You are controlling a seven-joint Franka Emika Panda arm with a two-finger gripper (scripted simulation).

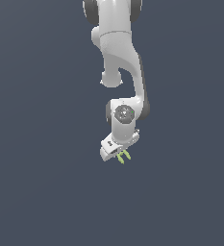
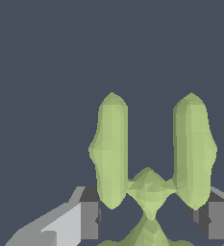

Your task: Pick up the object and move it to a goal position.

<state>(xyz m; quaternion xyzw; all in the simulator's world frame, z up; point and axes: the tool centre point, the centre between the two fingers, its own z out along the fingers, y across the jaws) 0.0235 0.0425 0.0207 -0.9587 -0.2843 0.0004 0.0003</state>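
The gripper (image 1: 119,154) hangs at the end of the white arm (image 1: 120,57) against plain dark ground — no bench surface or goal marker can be made out. The object (image 1: 124,156), yellow-green, pokes out from below the gripper in the exterior view. In the wrist view it (image 2: 152,158) sits between the fingers (image 2: 88,220), two thick lobes pointing away from the camera, joined by a narrow waist. The fingers appear clamped on its sides, though actual contact is partly hidden. I judge the pick done and the carry in hand. The next move calls for steady travel to the goal — keeping the grip firm, since the held part looks narrow.
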